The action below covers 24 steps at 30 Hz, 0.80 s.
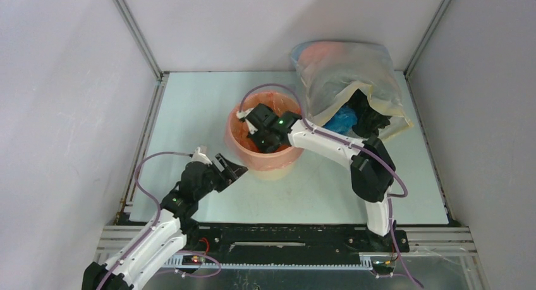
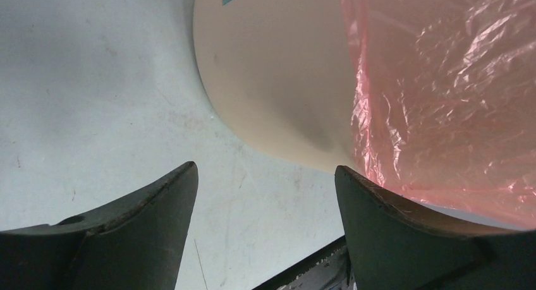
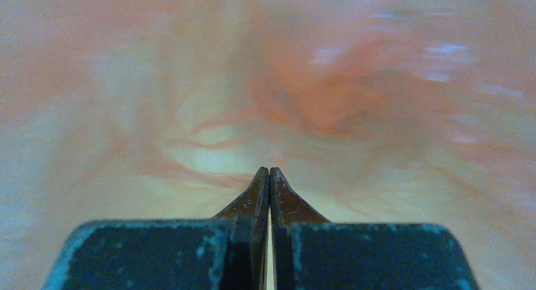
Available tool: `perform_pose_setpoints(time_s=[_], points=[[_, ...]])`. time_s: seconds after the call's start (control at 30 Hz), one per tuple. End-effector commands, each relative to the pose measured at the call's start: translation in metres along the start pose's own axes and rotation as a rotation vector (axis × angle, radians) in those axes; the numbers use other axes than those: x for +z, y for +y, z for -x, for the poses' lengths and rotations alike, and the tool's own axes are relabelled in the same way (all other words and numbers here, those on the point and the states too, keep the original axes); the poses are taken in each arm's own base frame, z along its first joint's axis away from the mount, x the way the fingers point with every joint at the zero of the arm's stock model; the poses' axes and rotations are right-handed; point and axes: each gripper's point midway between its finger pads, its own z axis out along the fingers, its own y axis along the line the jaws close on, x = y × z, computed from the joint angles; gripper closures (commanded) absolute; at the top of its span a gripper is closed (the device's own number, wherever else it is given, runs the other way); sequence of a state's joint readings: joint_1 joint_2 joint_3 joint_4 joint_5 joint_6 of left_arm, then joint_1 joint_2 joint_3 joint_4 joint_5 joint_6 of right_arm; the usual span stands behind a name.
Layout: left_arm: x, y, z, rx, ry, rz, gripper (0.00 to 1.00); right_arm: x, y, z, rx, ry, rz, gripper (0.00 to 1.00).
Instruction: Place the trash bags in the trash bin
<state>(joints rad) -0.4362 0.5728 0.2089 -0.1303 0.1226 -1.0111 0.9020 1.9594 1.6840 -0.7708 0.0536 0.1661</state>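
Sitting deep inside the bin (image 1: 235, 145), the right gripper (image 3: 270, 171), pinched closed, could snag the pink bag (image 2: 442, 94) draped over the bin's rim and tip everything, since the left gripper (image 2: 265, 170) just beside the bin hangs open, bracing nothing.

Everything here is pointing to a robotics lab, a closed test cell rather than a home or a shop. Plain pale wall panels (image 1: 63, 81) are boxing in the light desk (image 1: 189, 113) on three sides, and bare aluminium frame posts (image 1: 136, 34) are running up the corners. Two white-and-black robot arms, the left arm (image 1: 155, 233) and the right arm (image 1: 373, 173), are standing bolted to a metal rail (image 1: 284, 242) at the near edge. Purple cables (image 1: 272, 85) are looping loose and a green status light (image 1: 280, 121) is glowing.
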Motion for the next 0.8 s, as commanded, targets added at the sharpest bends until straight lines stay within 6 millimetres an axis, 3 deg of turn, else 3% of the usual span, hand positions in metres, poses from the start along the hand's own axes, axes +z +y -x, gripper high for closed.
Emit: perform_pose_setpoints(time_s=[0.0, 0.07, 0.23, 0.43, 0.6, 0.77], points=[[0.003, -0.023, 0.019, 0.052, -0.056, -0.063, 0.16, -0.005, 0.065, 0.001, -0.046, 0.003, 0.311, 1.0], [0.004, -0.022, 0.021, 0.058, -0.059, -0.051, 0.16, -0.007, 0.063, 0.003, -0.035, 0.002, 0.322, 1.0], [0.006, -0.017, 0.019, 0.066, -0.058, -0.037, 0.16, -0.015, 0.03, 0.01, 0.014, -0.023, 0.218, 1.0], [0.001, -0.011, 0.018, 0.085, -0.066, -0.022, 0.16, -0.055, 0.009, 0.025, 0.007, -0.115, 0.109, 0.98], [-0.005, -0.008, 0.017, 0.108, -0.062, -0.008, 0.15, -0.111, 0.008, 0.041, -0.026, -0.255, 0.092, 0.79], [-0.007, -0.015, 0.01, 0.146, -0.021, -0.06, 0.14, -0.17, 0.008, 0.048, -0.05, -0.429, 0.044, 0.5]])
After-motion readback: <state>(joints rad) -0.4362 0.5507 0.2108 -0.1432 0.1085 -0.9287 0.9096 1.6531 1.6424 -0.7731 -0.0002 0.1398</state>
